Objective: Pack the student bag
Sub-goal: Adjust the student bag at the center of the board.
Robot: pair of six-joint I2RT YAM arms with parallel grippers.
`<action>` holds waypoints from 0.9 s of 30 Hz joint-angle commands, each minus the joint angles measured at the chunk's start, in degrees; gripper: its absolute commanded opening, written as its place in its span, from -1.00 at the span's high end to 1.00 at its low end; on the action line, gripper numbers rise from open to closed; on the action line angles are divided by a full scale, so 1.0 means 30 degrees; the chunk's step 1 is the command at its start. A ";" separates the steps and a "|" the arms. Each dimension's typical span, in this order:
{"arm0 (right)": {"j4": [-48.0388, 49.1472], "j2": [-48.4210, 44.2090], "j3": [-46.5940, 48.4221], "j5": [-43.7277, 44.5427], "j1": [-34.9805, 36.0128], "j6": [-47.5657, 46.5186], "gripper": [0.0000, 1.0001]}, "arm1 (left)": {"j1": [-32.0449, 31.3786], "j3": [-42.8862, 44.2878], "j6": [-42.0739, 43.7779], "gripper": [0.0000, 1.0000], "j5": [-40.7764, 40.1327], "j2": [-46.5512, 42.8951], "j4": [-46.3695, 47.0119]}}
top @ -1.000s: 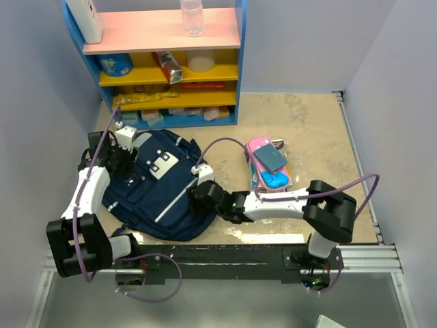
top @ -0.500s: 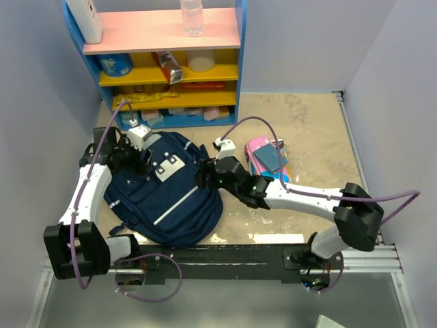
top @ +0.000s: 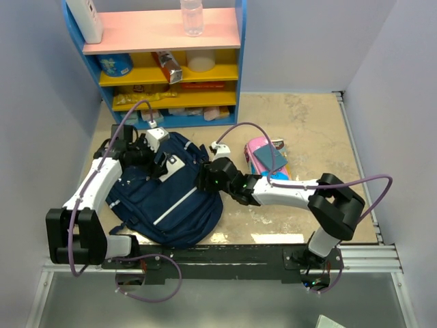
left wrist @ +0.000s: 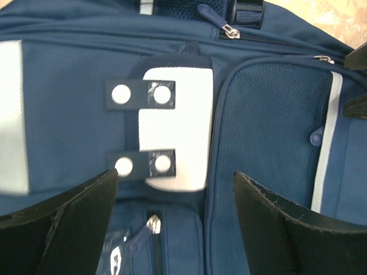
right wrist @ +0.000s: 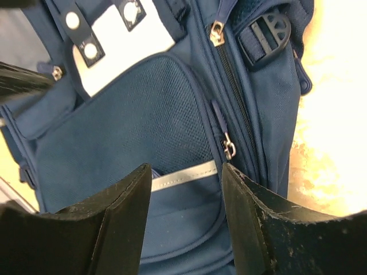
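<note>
White left arm (top: 92,193) and right arm (top: 290,193), black joints (top: 334,210), purple cables (top: 362,179), scuffed black right tool (right wrist: 184,172)

Bright, even light; table (right wrist: 338,86) blown out in right wrist view.

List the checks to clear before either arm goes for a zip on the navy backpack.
1. Navy striped fabric backpack lying flat on the table: ok.
2. Left gripper open, empty, above the white square patch: ok.
3. Right gripper open, empty, above the mesh pocket: ok.
4. Metal zip pull in view, unobstructed: ok.
5. Main compartment open: not ok, zip shut.
6. Room inside: cannot tell.
</note>
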 commanded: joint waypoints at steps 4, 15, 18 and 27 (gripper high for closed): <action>0.1974 -0.0671 -0.0830 -0.0390 -0.1122 0.1235 -0.12 | -0.1292 0.0669 -0.0122 -0.72 -0.0505 0.1976 0.2440; 0.2473 0.1438 0.0428 -0.2204 -0.1829 0.1147 0.01 | -0.2202 -0.0239 -0.0620 -0.71 -0.1765 0.2596 0.3525; 0.2823 0.1526 0.0080 -0.2586 -0.1829 0.1234 0.13 | -0.2203 -0.0357 -0.0591 -0.71 -0.2088 0.2478 0.3584; 0.3645 0.0416 -0.2115 -0.2325 -0.1829 0.1791 1.00 | -0.2670 -0.0766 -0.0855 -0.70 -0.3023 0.2507 0.4257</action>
